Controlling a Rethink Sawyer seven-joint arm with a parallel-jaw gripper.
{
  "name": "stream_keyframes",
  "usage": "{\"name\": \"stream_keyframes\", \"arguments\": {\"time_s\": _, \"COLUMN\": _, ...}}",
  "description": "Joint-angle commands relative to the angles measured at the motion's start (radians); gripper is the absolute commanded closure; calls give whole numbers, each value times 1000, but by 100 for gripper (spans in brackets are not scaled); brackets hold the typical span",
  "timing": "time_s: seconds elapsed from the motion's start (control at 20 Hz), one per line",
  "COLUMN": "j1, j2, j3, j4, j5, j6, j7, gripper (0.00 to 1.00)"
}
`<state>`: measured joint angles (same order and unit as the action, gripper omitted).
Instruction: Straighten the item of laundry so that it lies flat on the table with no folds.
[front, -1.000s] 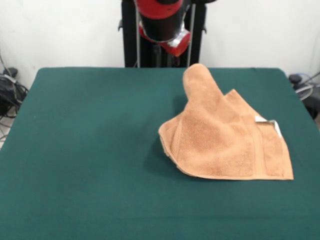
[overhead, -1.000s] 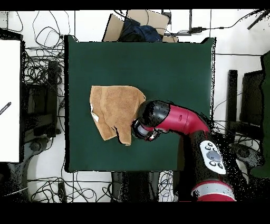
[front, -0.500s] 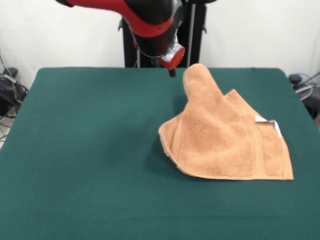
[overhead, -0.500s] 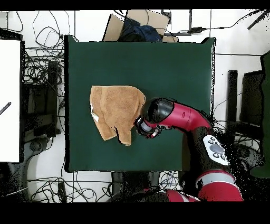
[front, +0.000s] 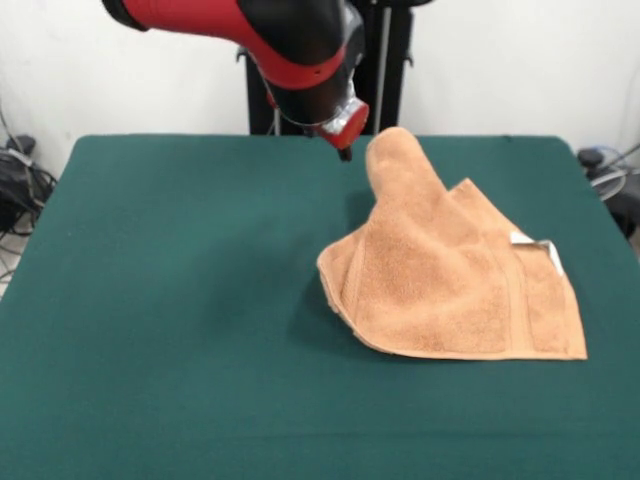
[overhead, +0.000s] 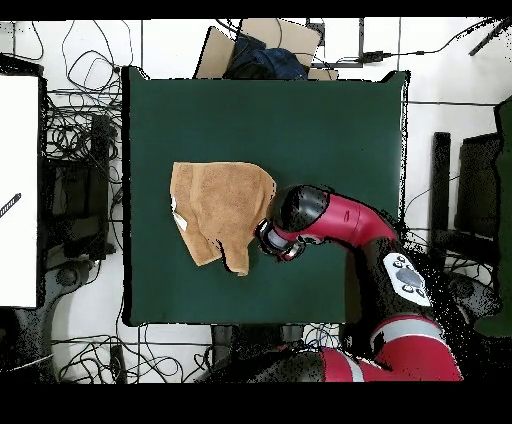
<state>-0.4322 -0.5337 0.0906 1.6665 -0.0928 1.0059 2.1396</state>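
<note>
One folded towel (front: 450, 275) lies beside the hand (front: 345, 152).

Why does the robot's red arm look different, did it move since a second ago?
Yes. Overhead, the arm's round end has come down a little and now sits beside the towel's edge, over the green table. The towel itself stayed put.

A peach-orange towel (front: 450, 280) with a woven band near one edge and a small white tag (front: 535, 245) lies on the dark green table (front: 180, 300), while the arm (front: 270, 35) above is red and black with a silver-grey end and a black gripper (front: 345, 152).
</note>
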Motion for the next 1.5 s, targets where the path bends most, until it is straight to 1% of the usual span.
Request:
{"name": "stream_keyframes", "arguments": {"time_s": 0.05, "j1": 16, "j2": 77, "j3": 88, "j4": -135, "j5": -54, "j6": 4, "j7": -78, "gripper": 0}}
{"name": "stream_keyframes", "arguments": {"time_s": 0.2, "j1": 37, "j2": 95, "j3": 58, "j4": -139, "j5": -131, "j6": -208, "j7": -59, "gripper": 0}}
{"name": "stream_keyframes", "arguments": {"time_s": 0.25, "j1": 49, "j2": 95, "j3": 42, "j4": -133, "j5": -151, "j6": -257, "j7": -33, "gripper": 0}}
{"name": "stream_keyframes", "arguments": {"time_s": 0.4, "j1": 71, "j2": 113, "j3": 20, "j4": -149, "j5": -197, "j6": -334, "j7": 3, "gripper": 0}}
{"name": "stream_keyframes", "arguments": {"time_s": 0.55, "j1": 61, "j2": 163, "j3": 26, "j4": -174, "j5": -231, "j6": -411, "j7": -1, "gripper": 0}}
{"name": "stream_keyframes", "arguments": {"time_s": 0.65, "j1": 58, "j2": 189, "j3": 27, "j4": -172, "j5": -232, "j6": -429, "j7": 6, "gripper": 0}}
{"name": "stream_keyframes", "arguments": {"time_s": 0.8, "j1": 74, "j2": 183, "j3": 7, "j4": -132, "j5": -227, "j6": -458, "j7": 41, "gripper": 0}}
{"name": "stream_keyframes", "arguments": {"time_s": 1.05, "j1": 64, "j2": 206, "j3": 8, "j4": -125, "j5": -211, "j6": -490, "j7": 38, "gripper": 0}}
{"name": "stream_keyframes", "arguments": {"time_s": 1.2, "j1": 63, "j2": 192, "j3": 11, "j4": -100, "j5": -193, "j6": -470, "j7": 43, "gripper": 0}}
{"name": "stream_keyframes", "arguments": {"time_s": 1.5, "j1": 44, "j2": 182, "j3": 30, "j4": -59, "j5": -190, "j6": -487, "j7": 33, "gripper": 0}}
